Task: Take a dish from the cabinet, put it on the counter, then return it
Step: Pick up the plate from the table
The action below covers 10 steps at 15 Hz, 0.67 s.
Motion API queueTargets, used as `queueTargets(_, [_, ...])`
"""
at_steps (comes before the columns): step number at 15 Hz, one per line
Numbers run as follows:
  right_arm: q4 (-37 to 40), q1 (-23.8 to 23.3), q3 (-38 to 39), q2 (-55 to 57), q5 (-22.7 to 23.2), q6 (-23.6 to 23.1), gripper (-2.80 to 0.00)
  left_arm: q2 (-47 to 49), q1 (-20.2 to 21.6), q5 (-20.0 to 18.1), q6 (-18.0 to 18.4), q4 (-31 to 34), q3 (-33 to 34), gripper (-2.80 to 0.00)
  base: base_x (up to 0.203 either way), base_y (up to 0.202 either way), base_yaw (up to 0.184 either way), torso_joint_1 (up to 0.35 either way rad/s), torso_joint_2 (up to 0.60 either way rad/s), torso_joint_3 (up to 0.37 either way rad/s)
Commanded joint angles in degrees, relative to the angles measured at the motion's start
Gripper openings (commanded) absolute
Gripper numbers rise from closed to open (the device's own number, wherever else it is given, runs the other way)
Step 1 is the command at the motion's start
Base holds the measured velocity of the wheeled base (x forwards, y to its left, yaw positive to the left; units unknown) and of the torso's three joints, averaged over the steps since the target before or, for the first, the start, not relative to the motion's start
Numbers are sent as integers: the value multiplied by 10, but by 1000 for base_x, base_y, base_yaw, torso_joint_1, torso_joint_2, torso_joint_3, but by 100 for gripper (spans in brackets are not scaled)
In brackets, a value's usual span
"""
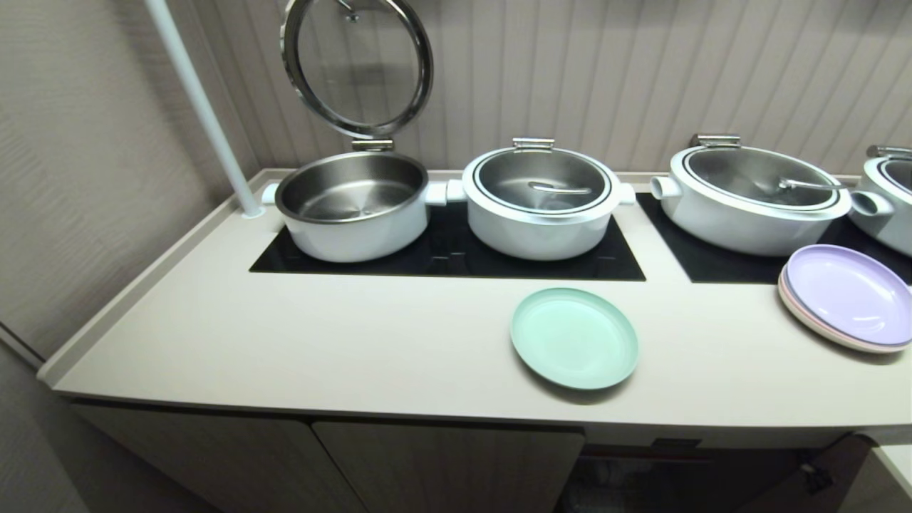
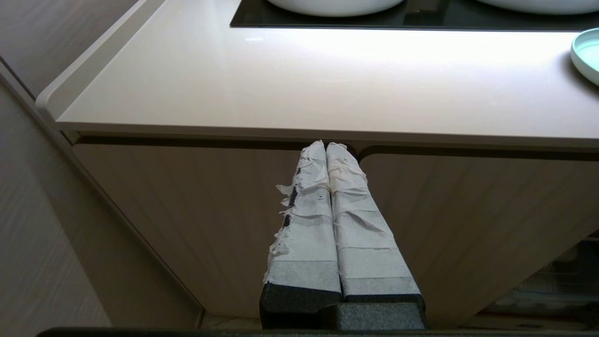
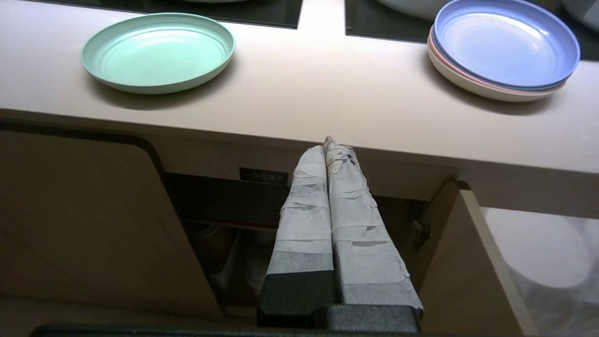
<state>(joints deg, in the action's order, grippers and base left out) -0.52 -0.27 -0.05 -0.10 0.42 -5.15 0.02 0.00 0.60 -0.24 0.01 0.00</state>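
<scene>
Two grippers hang low in front of us, below the counter [image 1: 356, 342] edge and holding nothing: our left gripper [image 2: 326, 149] has its taped fingers pressed together before a closed door, and our right gripper [image 3: 330, 145] is likewise pressed together before the open cabinet [image 3: 224, 206]. We see the mint-green dish [image 1: 574, 338] lying flat on the counter, just in front of the cooktop [image 1: 449, 260], well apart from the lilac plate stack [image 1: 844, 296]

The counter [image 1: 285, 342] lies bare left of the dish [image 1: 574, 338]. Pots [image 1: 538, 199] wall off the back; the stacked plates [image 1: 848, 296] crowd the right end. Below, the cabinet [image 3: 224, 210] opening seems partly cluttered, its door [image 3: 461, 262] swung outward.
</scene>
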Motion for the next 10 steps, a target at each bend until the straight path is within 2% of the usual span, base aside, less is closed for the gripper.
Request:
queueTargets(1, [-14, 0, -5, 1, 2, -14, -280, 0, 0, 0, 0, 0, 0, -280, 0, 0, 0, 0, 0, 0])
queueTargets(6, [10, 2, -96, 25, 2, -15, -280, 0, 0, 0, 0, 0, 0, -280, 0, 0, 0, 0, 0, 0])
queueTargets(10, [15, 13, -169, 131, 2, -15, -280, 0, 0, 0, 0, 0, 0, -280, 0, 0, 0, 0, 0, 0])
